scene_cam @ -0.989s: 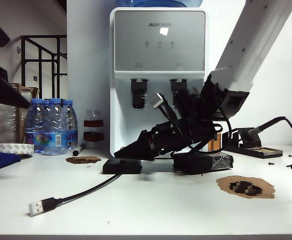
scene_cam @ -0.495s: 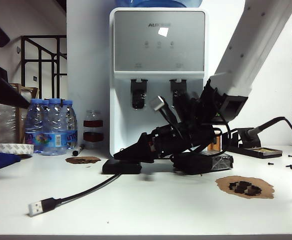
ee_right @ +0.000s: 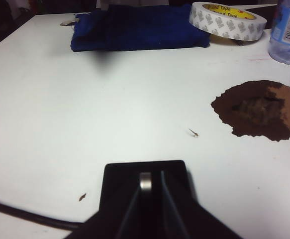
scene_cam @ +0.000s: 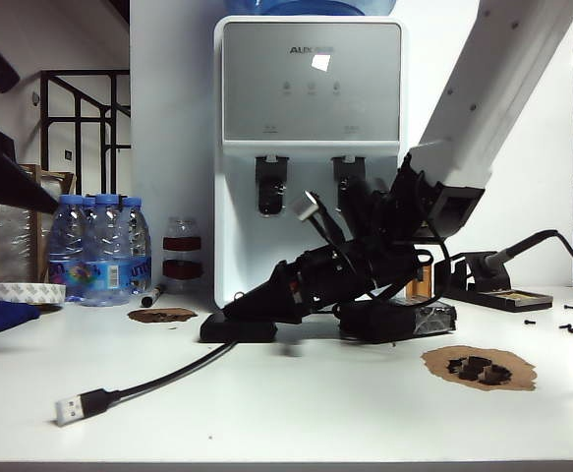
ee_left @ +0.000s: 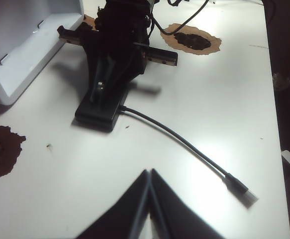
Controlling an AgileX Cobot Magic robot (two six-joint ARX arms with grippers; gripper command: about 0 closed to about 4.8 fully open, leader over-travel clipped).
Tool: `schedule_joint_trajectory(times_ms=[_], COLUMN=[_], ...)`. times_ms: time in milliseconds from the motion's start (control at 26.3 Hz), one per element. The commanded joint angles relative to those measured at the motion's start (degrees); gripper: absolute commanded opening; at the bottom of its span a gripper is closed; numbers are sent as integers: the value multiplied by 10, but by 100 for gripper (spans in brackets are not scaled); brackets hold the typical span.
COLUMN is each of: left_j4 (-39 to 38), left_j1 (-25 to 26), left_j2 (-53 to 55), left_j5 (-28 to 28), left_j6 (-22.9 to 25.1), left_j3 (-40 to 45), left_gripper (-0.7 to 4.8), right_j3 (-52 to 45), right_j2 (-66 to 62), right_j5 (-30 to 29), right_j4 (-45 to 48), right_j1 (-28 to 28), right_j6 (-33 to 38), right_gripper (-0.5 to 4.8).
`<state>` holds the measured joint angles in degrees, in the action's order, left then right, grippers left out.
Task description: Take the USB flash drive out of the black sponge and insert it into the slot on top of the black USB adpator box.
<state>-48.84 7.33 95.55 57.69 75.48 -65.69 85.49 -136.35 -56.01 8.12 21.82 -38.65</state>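
The black USB adpator box (scene_cam: pixel 237 327) lies flat on the white table, its black cable running to a silver plug (scene_cam: pixel 73 407). My right gripper (scene_cam: pixel 239 309) slants down onto the box's top. In the right wrist view the silver USB flash drive (ee_right: pixel 145 181) stands in the top of the box (ee_right: pixel 120 174). The right gripper (ee_right: pixel 149 188) has its jaws slightly apart around the drive, with a gap on one side. The black sponge (scene_cam: pixel 404 320), partly tape-wrapped, sits behind that arm. My left gripper (ee_left: pixel 148 173) hovers shut and empty, well short of the box (ee_left: pixel 97 113).
A water dispenser (scene_cam: pixel 311 147) stands behind the box, with water bottles (scene_cam: pixel 104 246) to its left. A tape roll (ee_right: pixel 227 20) and a blue cloth (ee_right: pixel 135 27) lie at the far left. A brown patch with black foam bits (scene_cam: pixel 481 369) and a soldering stand (scene_cam: pixel 497 285) are on the right.
My right gripper has dipped slightly, bringing its tip down onto the box. The left gripper has stayed where it was.
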Motion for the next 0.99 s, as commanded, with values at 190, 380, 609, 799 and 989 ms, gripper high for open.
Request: schedule_joint_trajectory(times_ms=[190, 380, 609, 799, 989], left_j4=[0, 0, 1, 3, 6], left_j1=[0, -1, -1, -1, -1], left_j2=[-2, -1, 7, 8, 8], left_j5=[4, 5, 4, 4, 4], left_j6=[5, 5, 4, -8, -9], left_j3=[0, 0, 0, 0, 0], left_gripper=[-4, -4, -4, -5, -4], right_j3=[-16, -16, -16, -16, -16], right_j2=[-14, 4, 9, 10, 24], right_j5=[16, 16, -9, -22, -25], right_j4=[-17, -15, 7, 50, 51], right_j1=[-1, -2, -5, -8, -8], right_j6=[64, 64, 89, 139, 147], right_gripper=[111, 129, 129, 129, 131])
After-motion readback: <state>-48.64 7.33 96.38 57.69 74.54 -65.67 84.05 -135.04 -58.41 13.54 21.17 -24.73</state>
